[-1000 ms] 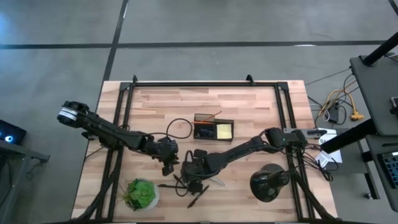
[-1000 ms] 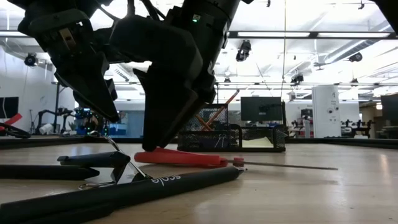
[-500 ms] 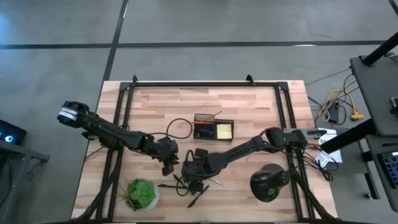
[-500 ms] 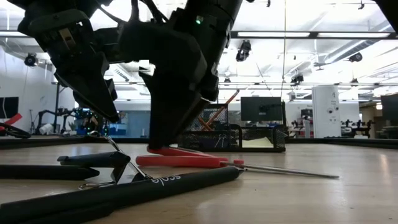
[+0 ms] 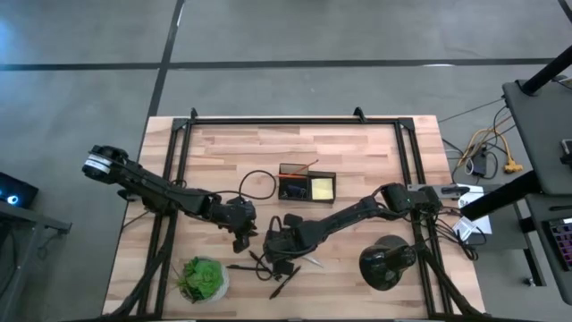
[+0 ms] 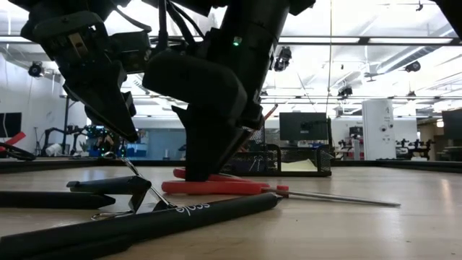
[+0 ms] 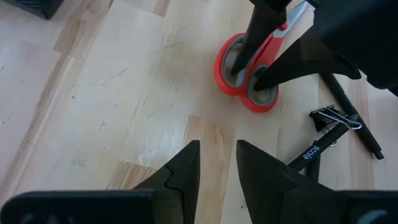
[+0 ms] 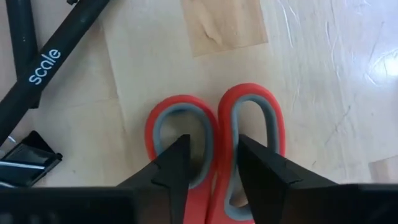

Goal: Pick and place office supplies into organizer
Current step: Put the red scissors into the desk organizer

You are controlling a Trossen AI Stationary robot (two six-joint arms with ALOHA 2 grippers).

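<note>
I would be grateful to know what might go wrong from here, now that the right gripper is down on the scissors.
1. The right gripper has one finger in each handle loop of the red scissors, not around a handle, so closing may pinch only the middle bridge and slip.
2. A black pen and a binder clip lie beside the scissors; lifting could bump them.
3. The left gripper hovers close by, so the arms might collide.

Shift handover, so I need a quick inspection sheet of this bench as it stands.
Surface: wooden table, bare areas.
Job's things: red scissors, black pen, binder clip loose; organizer holds yellow note pad.
Clutter: potted plant, round black object.
Grippers: right gripper fingers inside scissor handle loops; left gripper open, empty, nearby.
Cables: black loop on table.
Surroundings: workshop, no person seen.
</note>
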